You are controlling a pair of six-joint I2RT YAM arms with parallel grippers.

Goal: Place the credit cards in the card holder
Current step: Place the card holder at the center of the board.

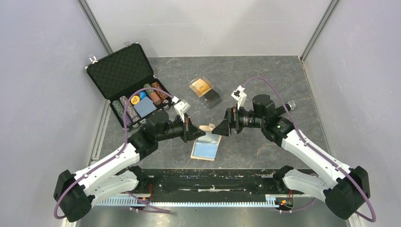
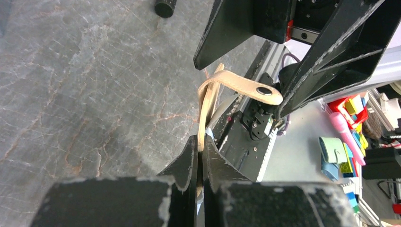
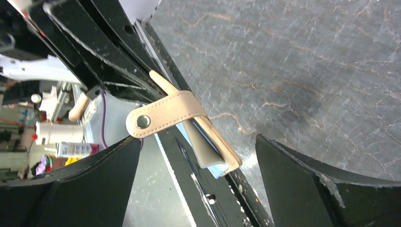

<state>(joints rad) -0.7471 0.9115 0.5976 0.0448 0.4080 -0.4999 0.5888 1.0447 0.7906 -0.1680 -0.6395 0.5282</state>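
Now in left end effector (image 2: 201, 143) (holder (image 1: 206, 149))

Matt tan leather-like card holder (image 3: 171, 115) with shiny metal snap (image 3: 143, 122), held above veined stone-look table (image 3: 307, 71).

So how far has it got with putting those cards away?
Early days. Done: the card holder is held up opened, blue pockets showing. In hand: the left claw pinches its side edge; the right claw is open, facing it. To do: both credit cards sit in the clear box, not yet touched.
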